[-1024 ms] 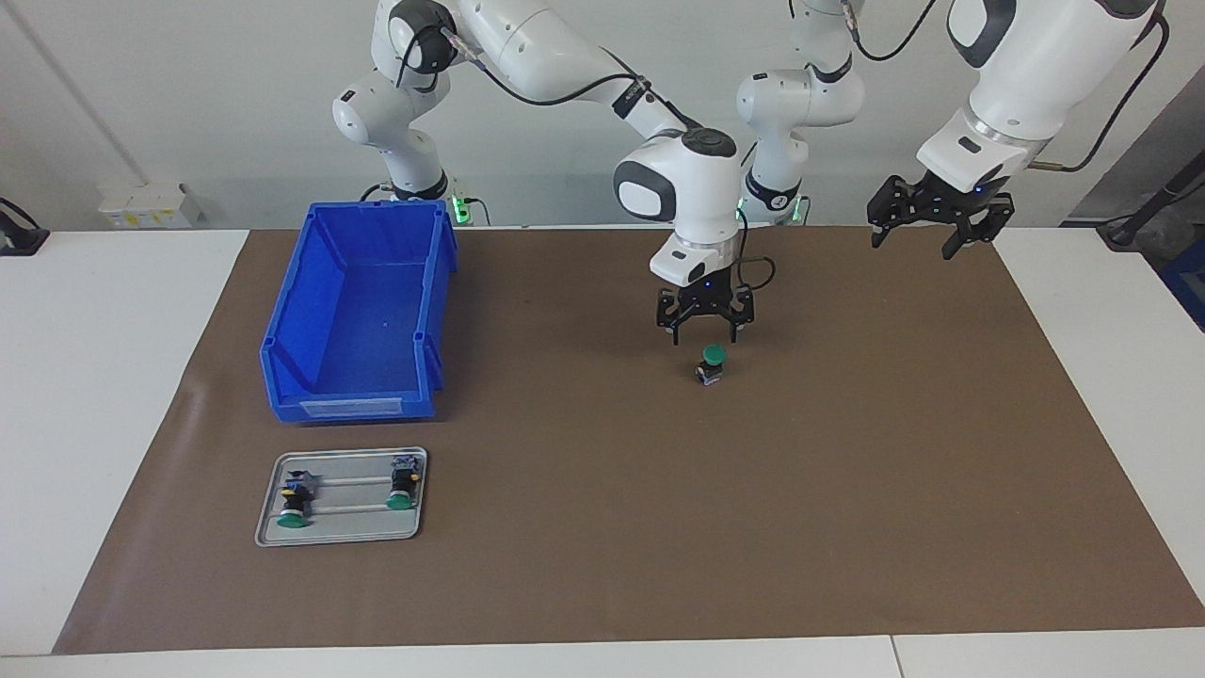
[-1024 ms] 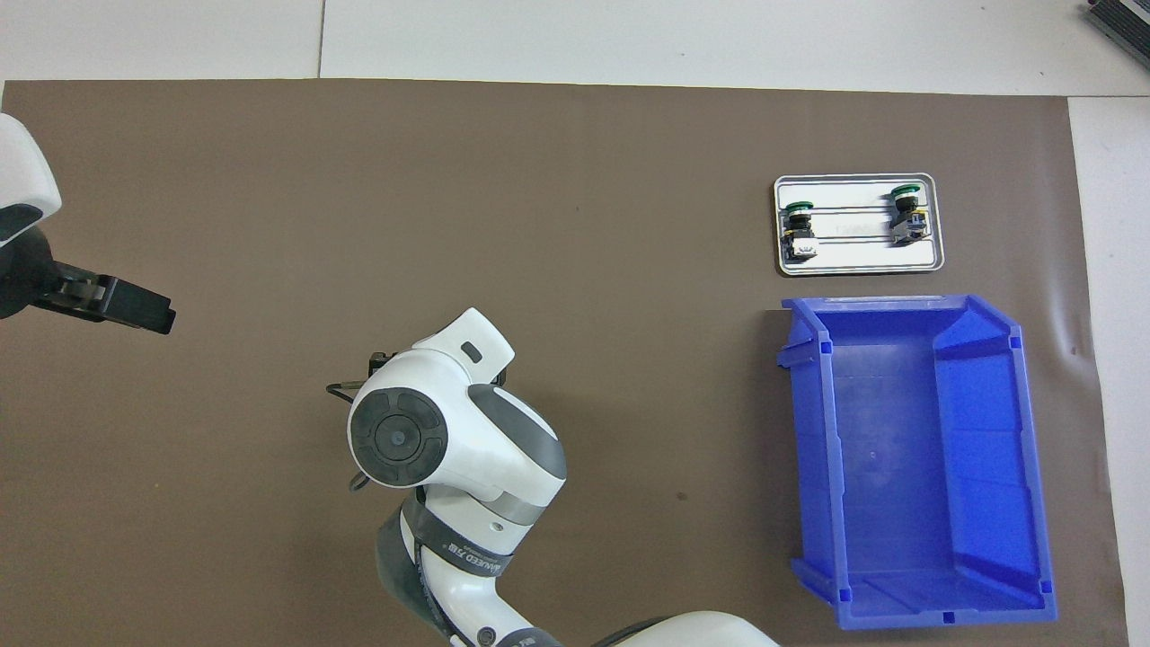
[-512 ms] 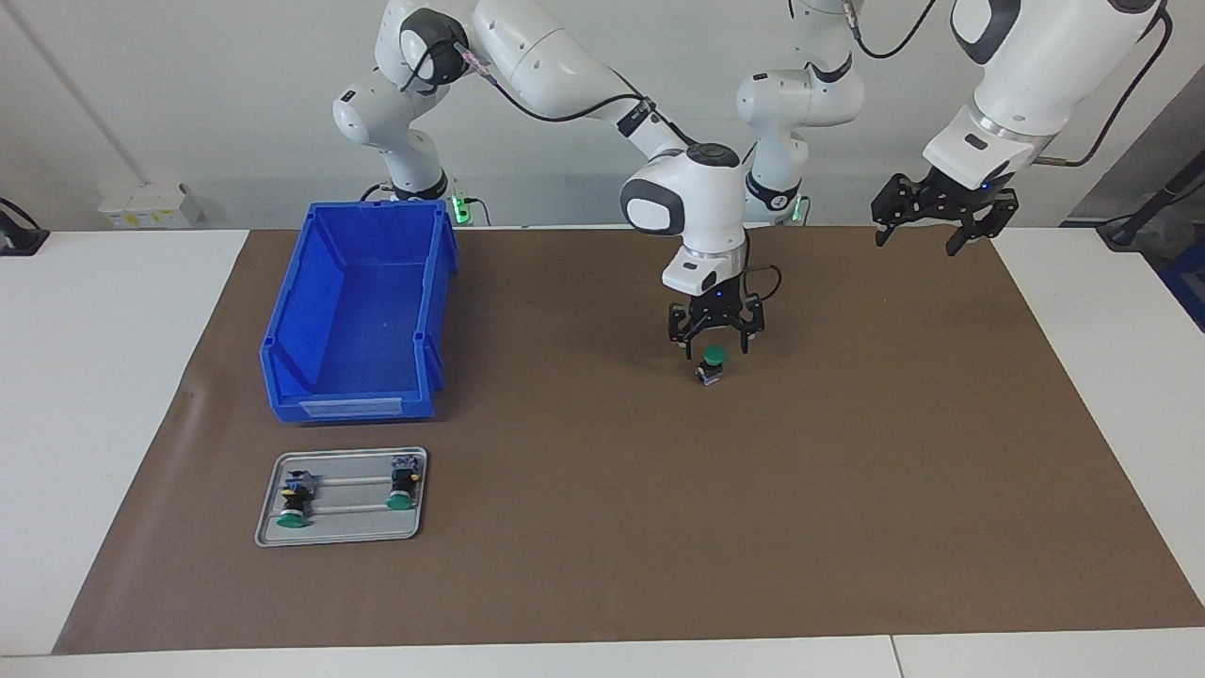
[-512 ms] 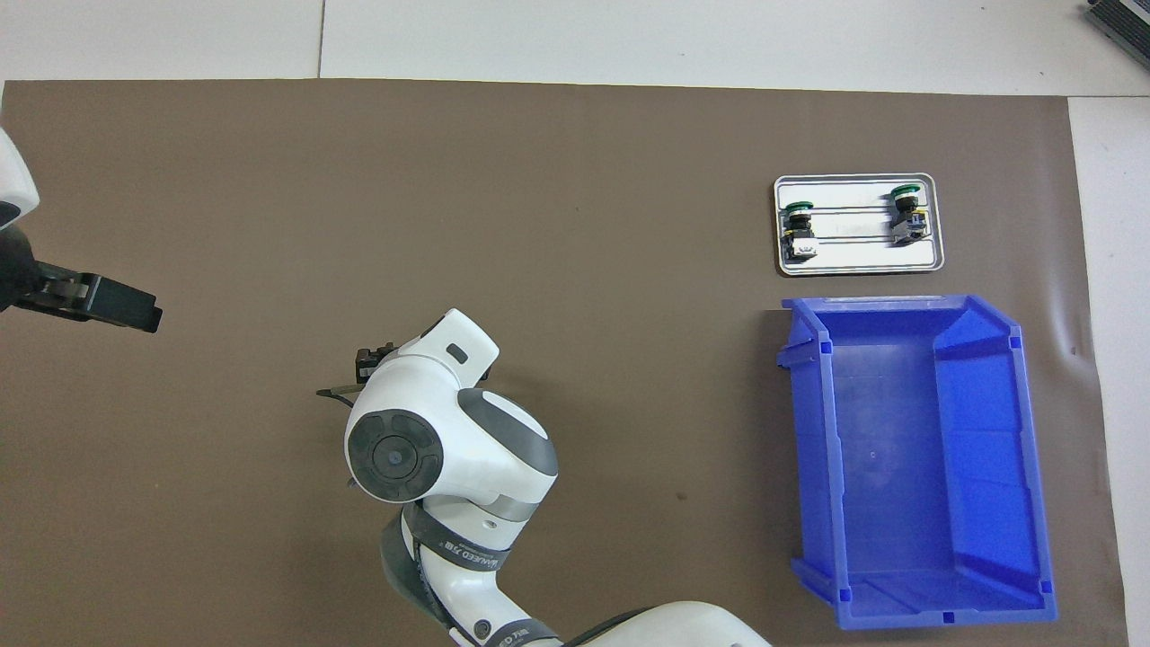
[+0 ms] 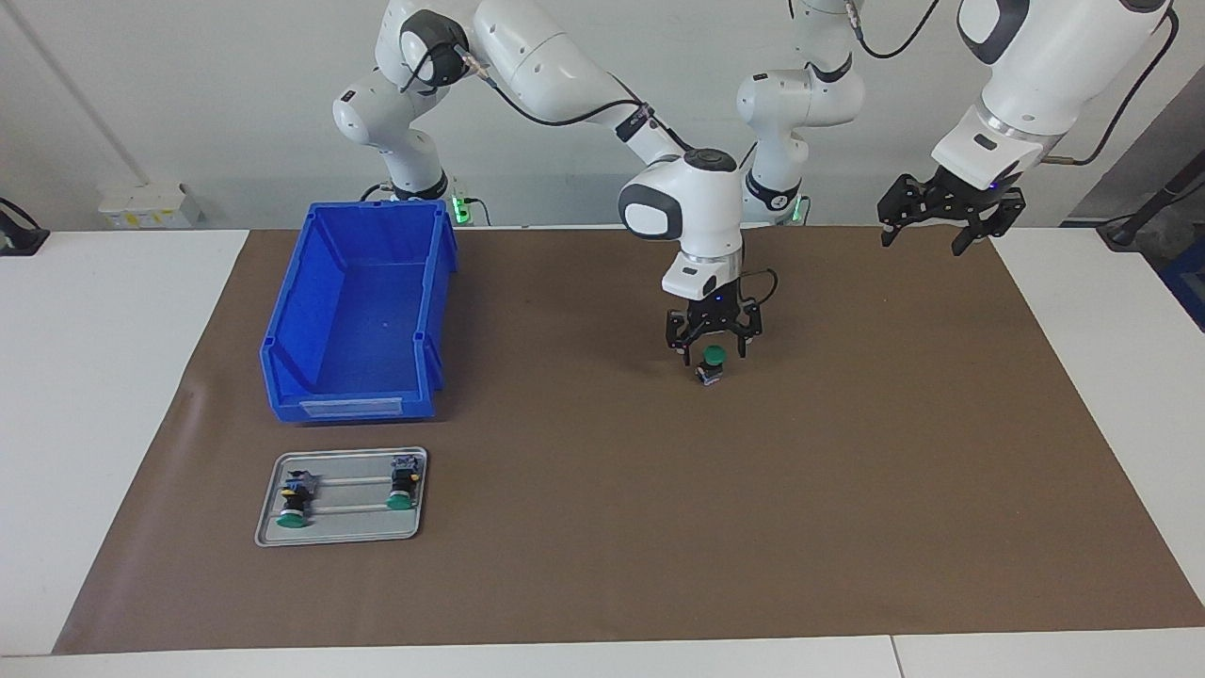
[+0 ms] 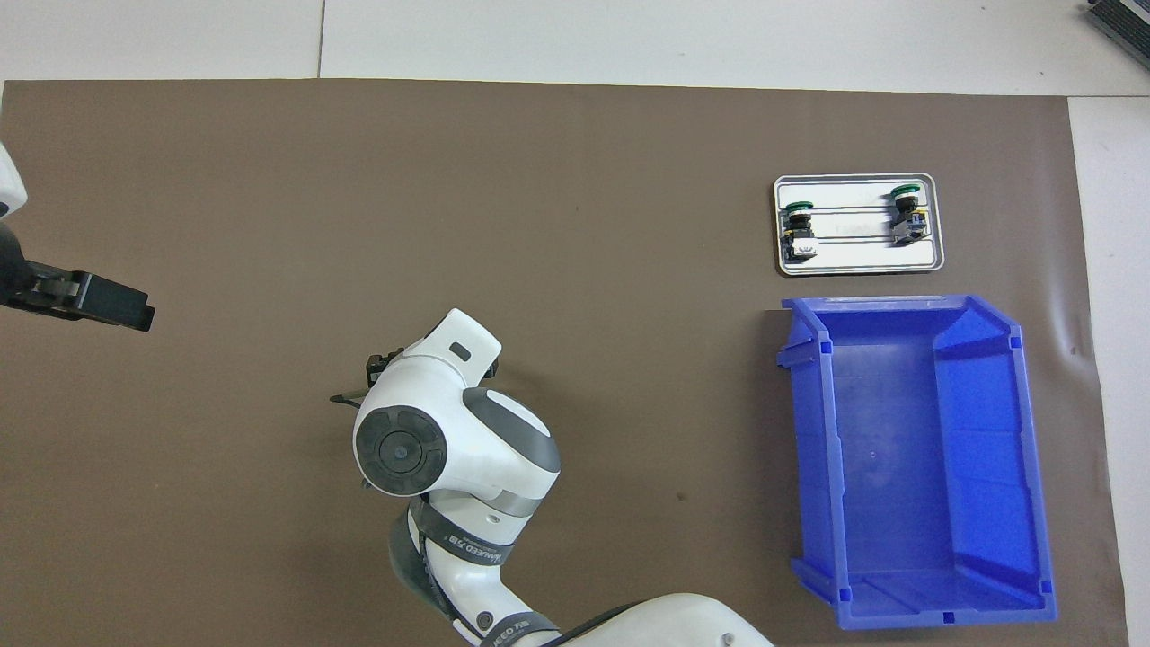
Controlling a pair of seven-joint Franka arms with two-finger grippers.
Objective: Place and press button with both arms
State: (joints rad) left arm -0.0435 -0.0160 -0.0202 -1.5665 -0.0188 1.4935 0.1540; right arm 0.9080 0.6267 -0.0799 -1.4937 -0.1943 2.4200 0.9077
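The button [image 5: 713, 363] stands upright on the brown mat [image 5: 847, 471] near the middle of the desk, its long axis vertical, green cap up and blocky body down. The right gripper [image 5: 713, 347] hangs directly over it, jaws apart, their tips at either side of the cap; no clear contact can be made out. In the overhead view the right arm's wrist hides the button. The left gripper [image 5: 944, 226] waits in the air over the mat's edge at the left arm's end, jaws apart.
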